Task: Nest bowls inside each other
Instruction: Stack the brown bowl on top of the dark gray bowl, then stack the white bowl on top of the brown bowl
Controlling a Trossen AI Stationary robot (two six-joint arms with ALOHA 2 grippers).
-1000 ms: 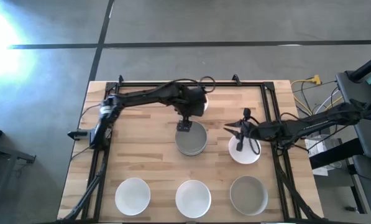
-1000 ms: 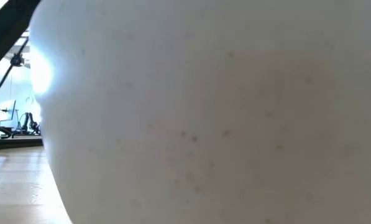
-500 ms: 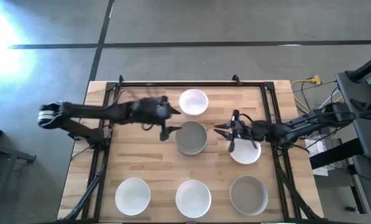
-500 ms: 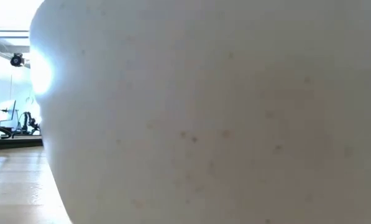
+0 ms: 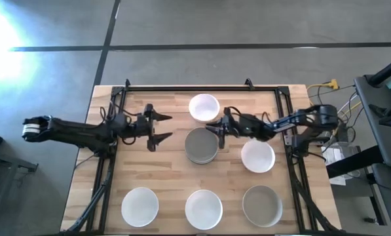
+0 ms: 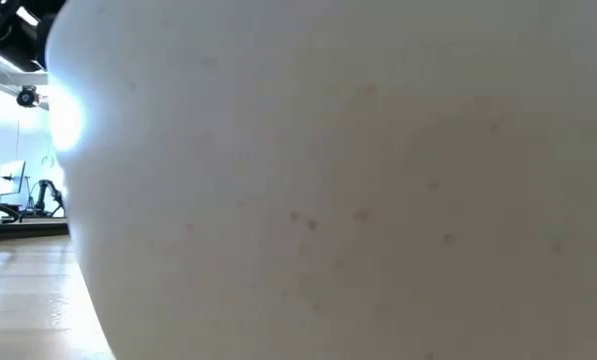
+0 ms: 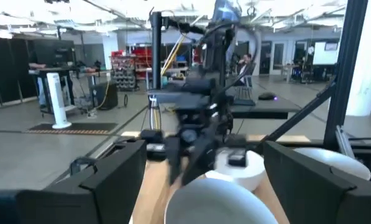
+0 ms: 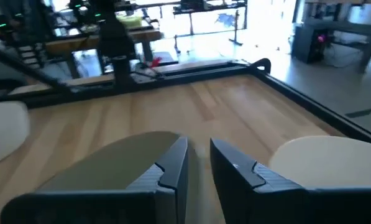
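In the high view a stack of grey bowls (image 5: 202,146) sits mid-table. One white bowl (image 5: 204,107) rests behind it and another white bowl (image 5: 257,157) to its right. My right gripper (image 5: 218,128) hovers at the stack's far right rim, pointing left. In the right wrist view its fingers (image 8: 197,163) show only a narrow gap, with the grey stack (image 8: 104,168) beside them. My left gripper (image 5: 160,128) is wide open left of the stack, holding nothing. Its fingers (image 7: 204,168) frame the right arm ahead.
Along the near edge stand a white bowl (image 5: 139,206), a second white bowl (image 5: 203,209) and a grey bowl (image 5: 261,205). The middle one's wall (image 6: 328,190) fills the low view. A black frame (image 5: 202,88) borders the table. Bare wood lies between the rows.
My left gripper has drawn back from above the grey stack toward the table's left edge, uncovering the far white bowl. My right gripper has left the right-hand white bowl and moved left to the stack's far right rim. The bowls have stayed put.
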